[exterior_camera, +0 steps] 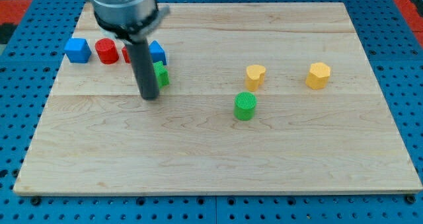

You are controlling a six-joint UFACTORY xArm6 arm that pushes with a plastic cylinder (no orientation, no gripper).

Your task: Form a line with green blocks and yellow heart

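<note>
Two green blocks flank my tip [150, 96]: one [161, 74] touching its right, a cylinder [245, 106] farther right; yellow heart [255, 75] above-right of that cylinder; no jaws exist to judge.

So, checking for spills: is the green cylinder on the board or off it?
On. The green cylinder stands upright on the wooden board, well inside its edges.

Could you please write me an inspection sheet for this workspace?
Surface: wooden board, flat, on blue pegboard.
Job's things: green block right beside my tip; green cylinder mid-board; yellow heart just above-right of it.
Clutter: yellow hexagon at right; blue cube, red cylinder, a second blue block at top left; another red block mostly hidden by the rod.
Tool: rod only, tip on board.
Cables: nothing seen.
Surroundings: red area at top corners.
</note>
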